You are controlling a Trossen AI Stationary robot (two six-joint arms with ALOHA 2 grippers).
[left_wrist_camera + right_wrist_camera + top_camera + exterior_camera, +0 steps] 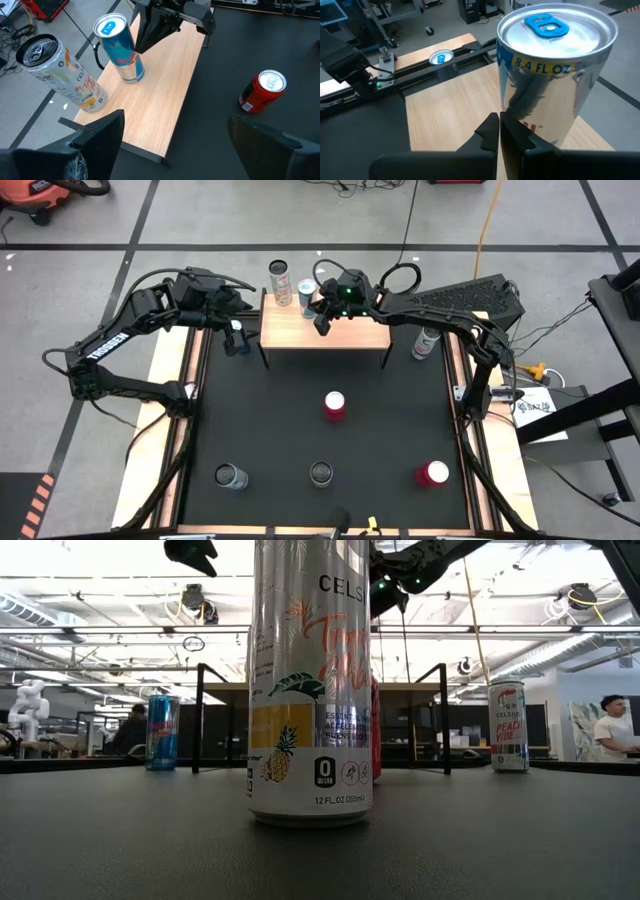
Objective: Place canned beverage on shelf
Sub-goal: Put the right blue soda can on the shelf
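Blue can (121, 47) upright on shelf (160, 105), beside right end effector (145, 42).

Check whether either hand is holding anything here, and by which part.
Nothing is held. The right hand is shut, empty, beside the blue can on the shelf; the left hand is open.

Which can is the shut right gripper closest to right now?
The blue-and-silver can with the blue tab, standing on the shelf right beside the right gripper. The white can stands farther off.
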